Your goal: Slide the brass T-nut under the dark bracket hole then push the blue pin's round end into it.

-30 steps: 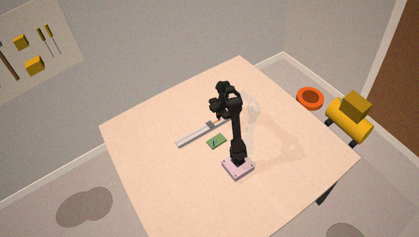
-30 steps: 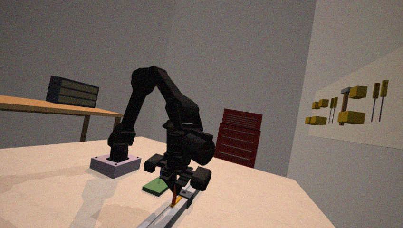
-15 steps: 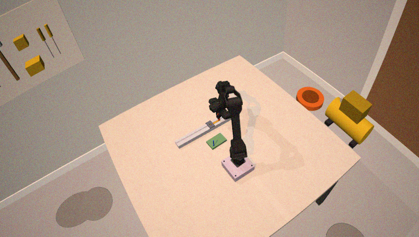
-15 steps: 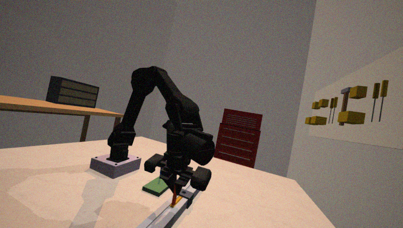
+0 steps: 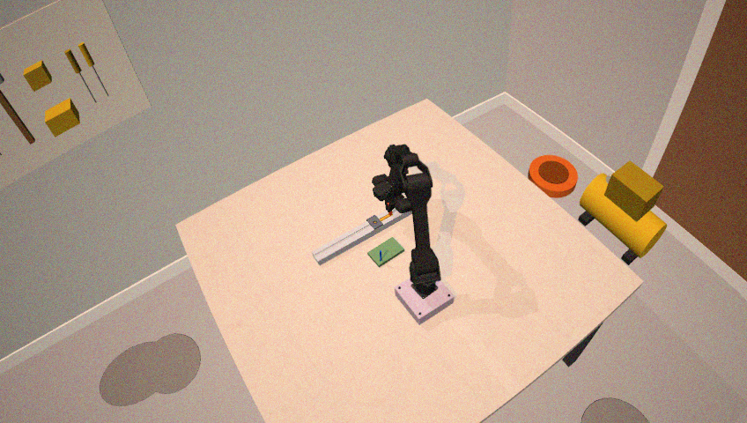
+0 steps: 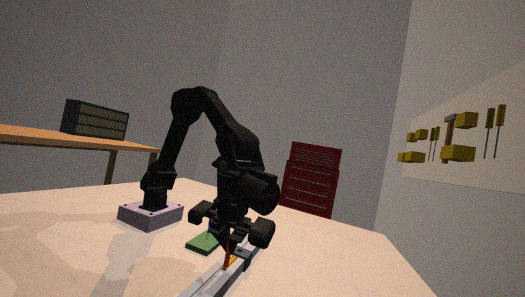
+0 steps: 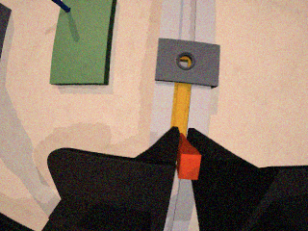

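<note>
My gripper (image 7: 181, 133) (image 5: 389, 208) is shut on the orange handle (image 7: 189, 166) (image 6: 227, 255) of the T-nut, which sticks up from the rail. The brass T-nut (image 7: 181, 105) (image 5: 385, 217) (image 6: 231, 260) lies along the slot of the aluminum rail (image 5: 340, 245) (image 7: 204, 103), its far end under the dark bracket (image 7: 168, 70) (image 5: 373, 222) (image 6: 242, 252). Through the bracket hole in the wrist view, brass shows with a paler patch in it; the two look nearly in line. The blue pin (image 5: 380, 256) (image 7: 63, 6) leans up from the green tray (image 5: 393, 247) (image 7: 79, 63) (image 6: 202, 248).
The green tray lies beside the rail, between it and the arm's pale base block (image 5: 419, 308) (image 6: 134, 218). The rail runs on past the bracket, away from the gripper. The bracket stands close ahead of the fingertips in the wrist view.
</note>
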